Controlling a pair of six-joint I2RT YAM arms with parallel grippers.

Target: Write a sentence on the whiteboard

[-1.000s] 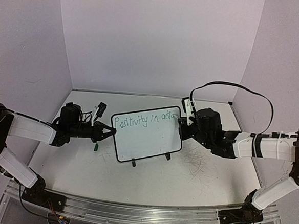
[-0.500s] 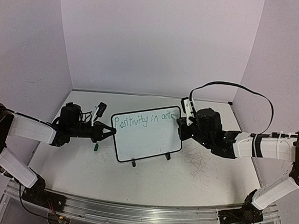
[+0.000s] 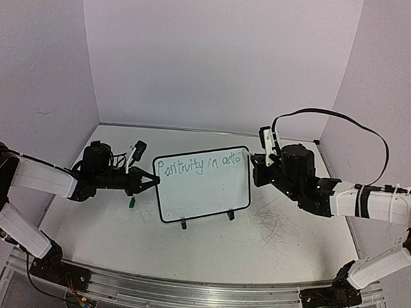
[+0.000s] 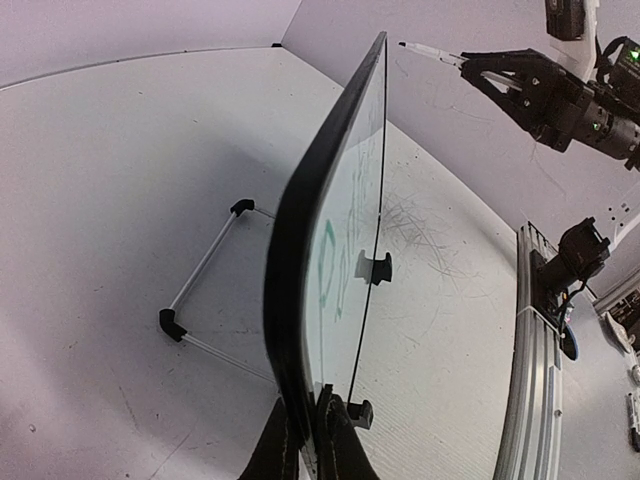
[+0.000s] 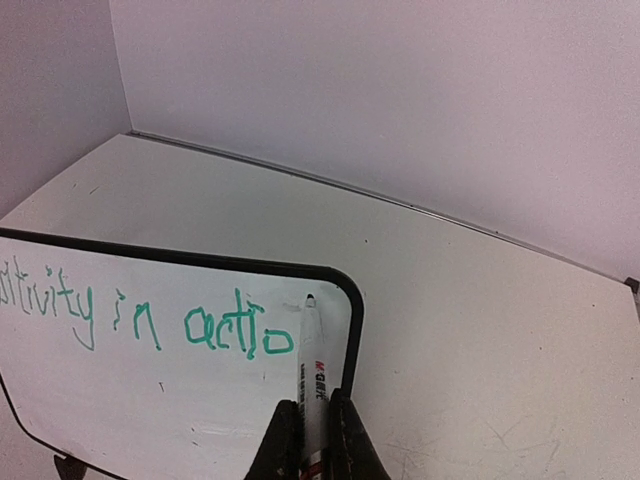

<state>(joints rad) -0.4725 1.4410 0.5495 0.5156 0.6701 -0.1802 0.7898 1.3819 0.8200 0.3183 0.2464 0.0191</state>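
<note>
Now, the step: the sentence [image 5: 150, 325] reads "…tivity in actio" in the right wrist view; I judge that one last "n" is wanting.
Right end effector [image 5: 305, 440]: fingers clamped on a marker [image 5: 312, 365] that juts straight ahead of them. Its tip sits just past the "o", seemingly just off the surface.
Whiteboard [image 3: 203, 192]: upright on its wire stand [image 4: 205, 265] on the bench [image 3: 94, 231], between the two end effectors. The writing runs off to the left of the marker tip.
Left end effector [image 4: 312, 440]: pinched together on the board's near edge, steadying it.
Room left: only a narrow strip of white lies between the tip and the black rim to its right.
How to do it well: press lightly, make the "n" small and tight, hold the baseline of the "o", and stop short of the rim.
Risk: a hard push could tip the board back or twist it in the left grip.
</note>
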